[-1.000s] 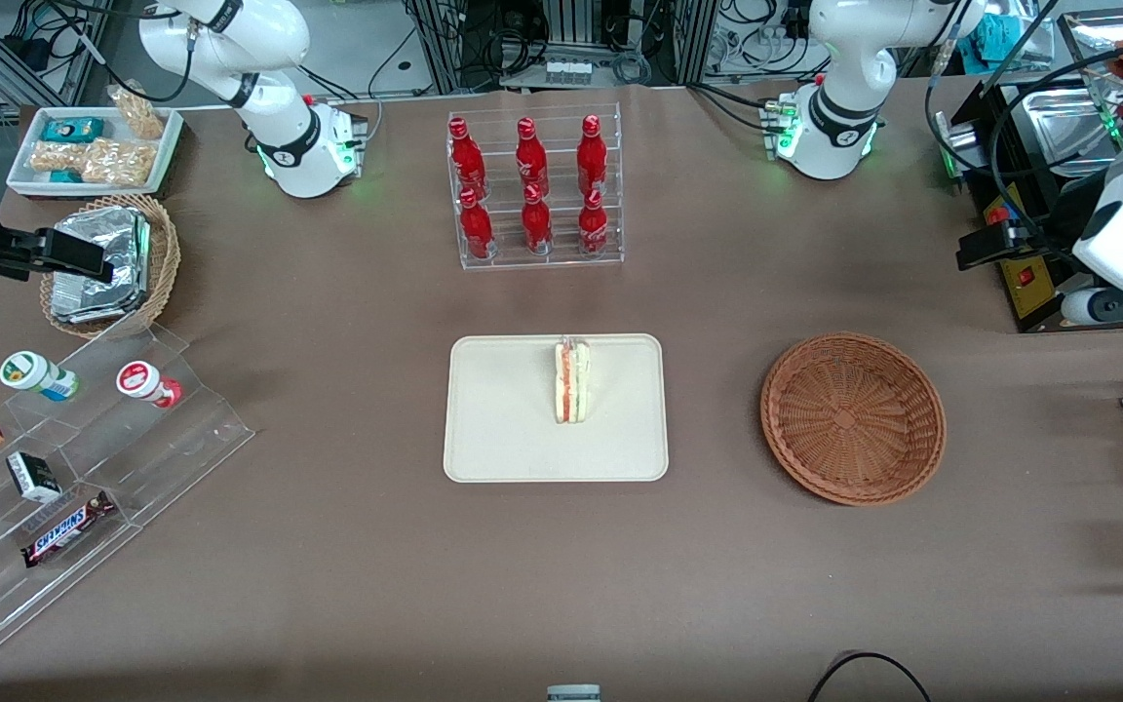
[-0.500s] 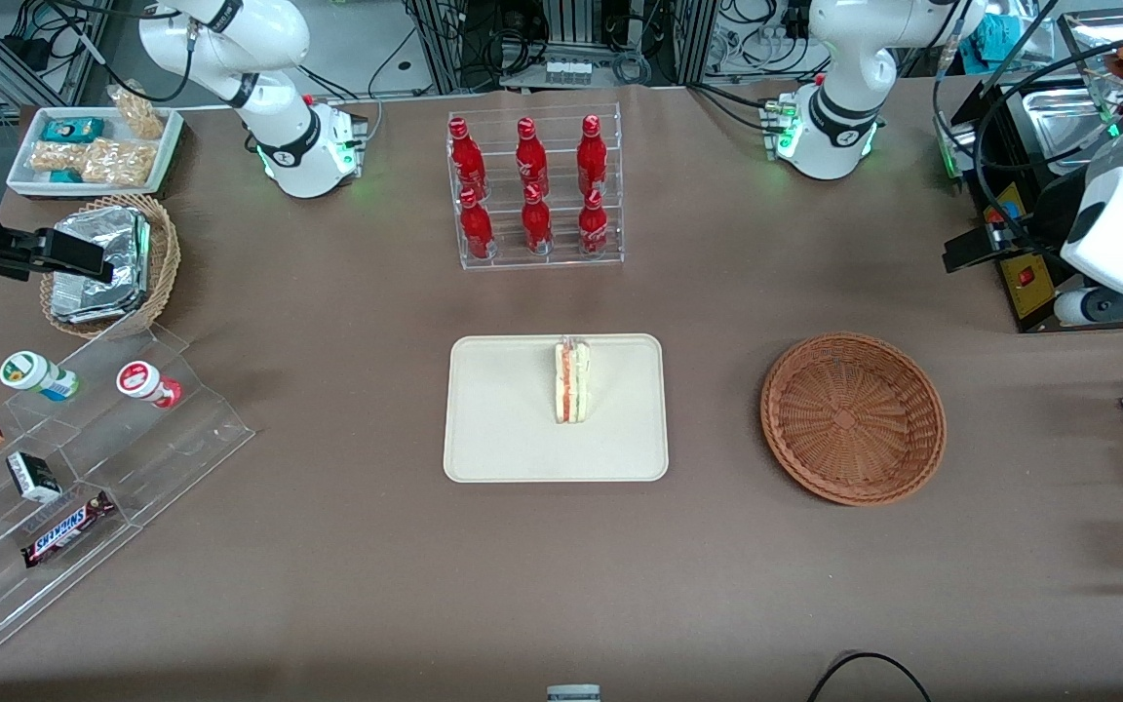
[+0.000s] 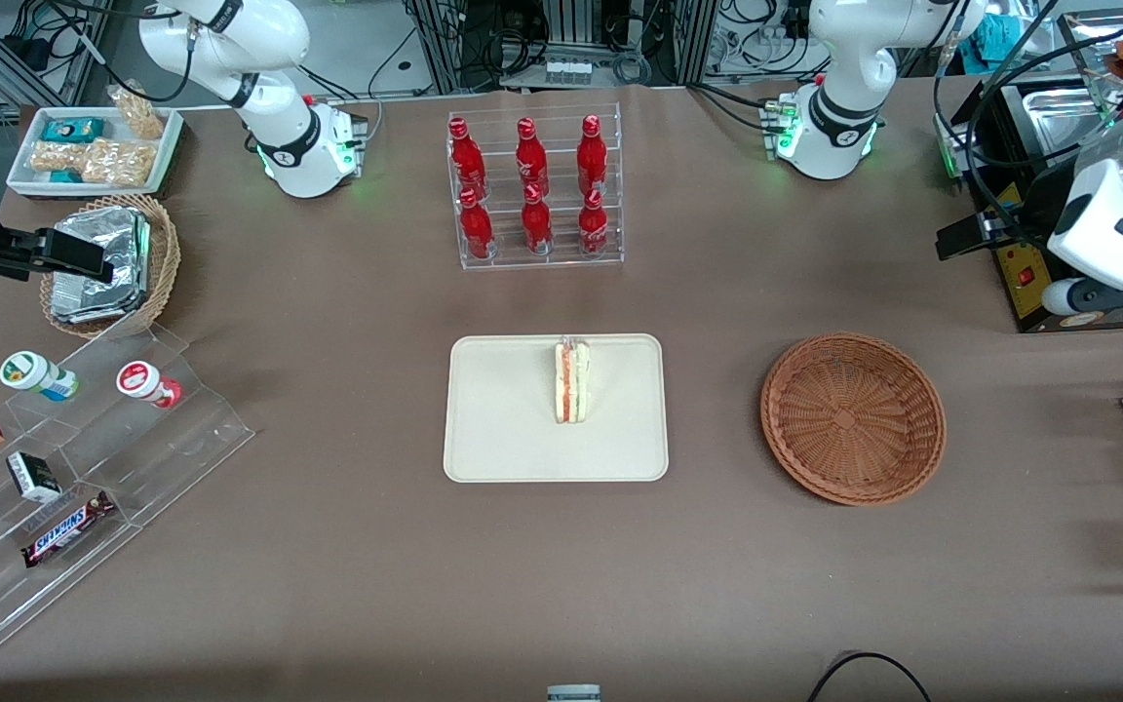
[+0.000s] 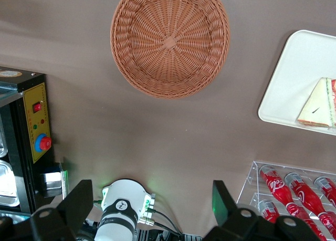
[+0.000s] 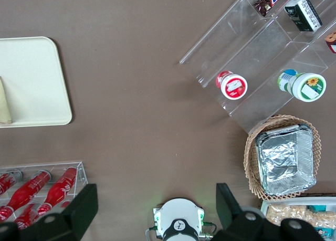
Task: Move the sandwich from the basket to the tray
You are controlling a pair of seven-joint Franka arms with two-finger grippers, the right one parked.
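The sandwich [image 3: 571, 382] stands on its edge on the cream tray [image 3: 503, 439] in the middle of the table. Both also show in the left wrist view: the sandwich [image 4: 317, 105] and the tray [image 4: 299, 73]. The reddish-brown wicker basket [image 3: 852, 417] lies empty beside the tray, toward the working arm's end; it also shows in the left wrist view [image 4: 169, 41]. My left gripper [image 3: 968, 237] hangs high, farther from the front camera than the basket, near the table's edge. In the left wrist view the gripper [image 4: 149, 200] is open and holds nothing.
A clear rack of red bottles [image 3: 532, 185] stands farther from the camera than the tray. A black control box [image 3: 1020, 268] sits near the gripper. Toward the parked arm's end are a tan basket with foil packs [image 3: 108, 263], a white snack tray [image 3: 94, 146] and an acrylic snack stand [image 3: 84, 439].
The left arm and its open gripper have drifted a little farther from the front camera, above the table's edge. The sandwich, tray and basket have not moved.
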